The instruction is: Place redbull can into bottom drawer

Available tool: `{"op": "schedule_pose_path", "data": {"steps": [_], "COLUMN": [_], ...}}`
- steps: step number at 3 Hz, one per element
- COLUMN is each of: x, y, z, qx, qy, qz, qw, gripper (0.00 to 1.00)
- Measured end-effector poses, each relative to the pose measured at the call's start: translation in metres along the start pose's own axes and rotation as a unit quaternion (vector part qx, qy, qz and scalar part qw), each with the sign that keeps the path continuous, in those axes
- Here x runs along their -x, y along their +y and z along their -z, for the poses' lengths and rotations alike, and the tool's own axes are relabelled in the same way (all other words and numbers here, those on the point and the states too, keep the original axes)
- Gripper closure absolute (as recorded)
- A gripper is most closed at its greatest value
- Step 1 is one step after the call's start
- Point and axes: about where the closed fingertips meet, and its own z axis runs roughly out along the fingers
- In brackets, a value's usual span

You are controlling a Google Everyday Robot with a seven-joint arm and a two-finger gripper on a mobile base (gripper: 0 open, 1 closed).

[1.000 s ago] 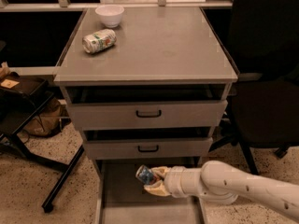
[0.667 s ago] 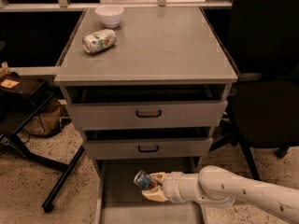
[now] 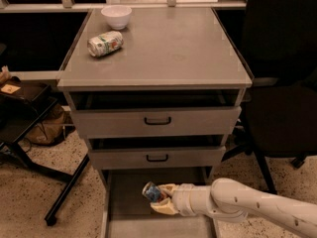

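Observation:
The redbull can (image 3: 152, 192), blue and silver, is held in my gripper (image 3: 159, 198) over the open bottom drawer (image 3: 130, 192). My white arm reaches in from the lower right, and the cream fingers (image 3: 165, 208) are closed around the can's right side. The can is tilted, with its silver end facing left. It sits low over the drawer's grey floor; I cannot tell whether it touches the floor.
The grey cabinet top (image 3: 168, 48) carries a white bowl (image 3: 116, 16) and a white-and-green can (image 3: 105, 43) lying on its side. Two upper drawers with black handles (image 3: 157, 120) are slightly open. A black chair (image 3: 282, 83) stands to the right, a black stand (image 3: 29, 148) to the left.
My gripper with the can has moved slightly left and lower into the bottom drawer. Nothing else has moved.

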Motion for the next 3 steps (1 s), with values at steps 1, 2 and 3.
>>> {"op": "schedule_pose_path", "data": {"steps": [1, 2, 3], "x": [-0.027, -0.082, -0.128], "y": [-0.017, -0.041, -0.053], "z": [-0.019, -0.062, -0.098], "qx": [0.001, 0.002, 0.008], "qy": [-0.003, -0.012, -0.018], "qz": [0.007, -0.019, -0.047], "qw": [1.0, 0.9998, 0.9987], "gripper": [1.0, 1.0, 1.0]}}
